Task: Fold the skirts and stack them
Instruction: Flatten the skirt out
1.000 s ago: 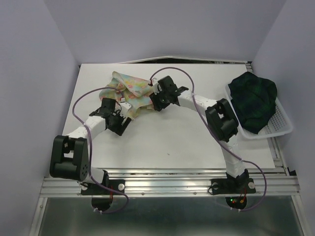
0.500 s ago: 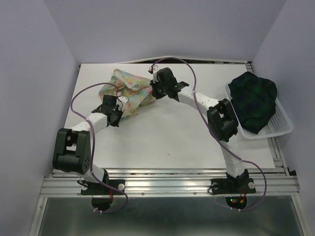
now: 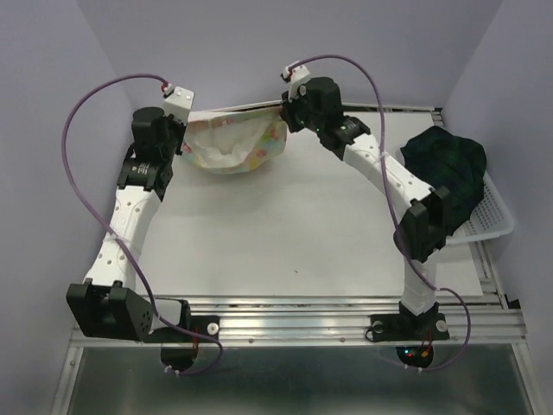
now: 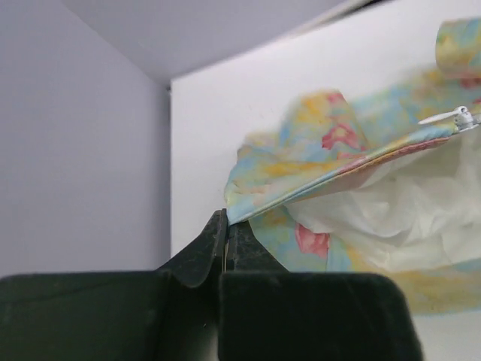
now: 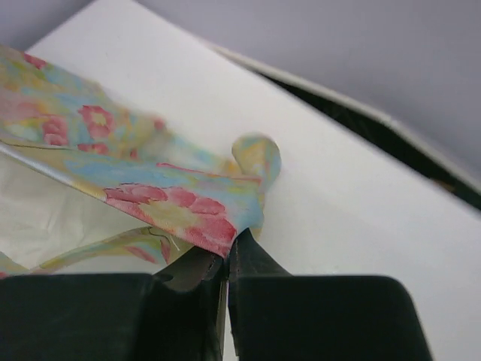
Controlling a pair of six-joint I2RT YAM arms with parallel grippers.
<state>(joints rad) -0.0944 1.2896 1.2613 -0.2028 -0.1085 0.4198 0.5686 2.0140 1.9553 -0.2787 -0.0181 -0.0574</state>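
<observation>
Both arms have swung up and apart since a second ago: the floral skirt (image 3: 233, 143) was a crumpled heap on the worktop (image 3: 285, 233) between them and is now lifted and spread, upper middle of the top view.

Left hand (image 3: 187, 118) is closed, pinching the skirt's left corner at upper left. Right hand (image 3: 286, 111) is closed too, pinching the right corner just right of centre top. The top edge runs taut and nearly straight between the two.

Look of the cloth: pale yellow with pink and blue flowers on the outside. It sags below the taut edge in a rounded pouch, with white lining showing in the open mouth (most of what the top view sees is lining). I can't tell if the lower part touches the worktop.

Left wrist view: fingers (image 4: 207, 248) are pressed together on a thin folded corner, with the print fanning out to the upper right. Right wrist view shows the same, a pink-flowered corner nipped between the tips.

Plaid skirt (image 3: 445, 177) is bunched, dark green and navy, in the white basket (image 3: 488, 220) at the right edge, overhanging its far rim, well apart from both hands.
</observation>
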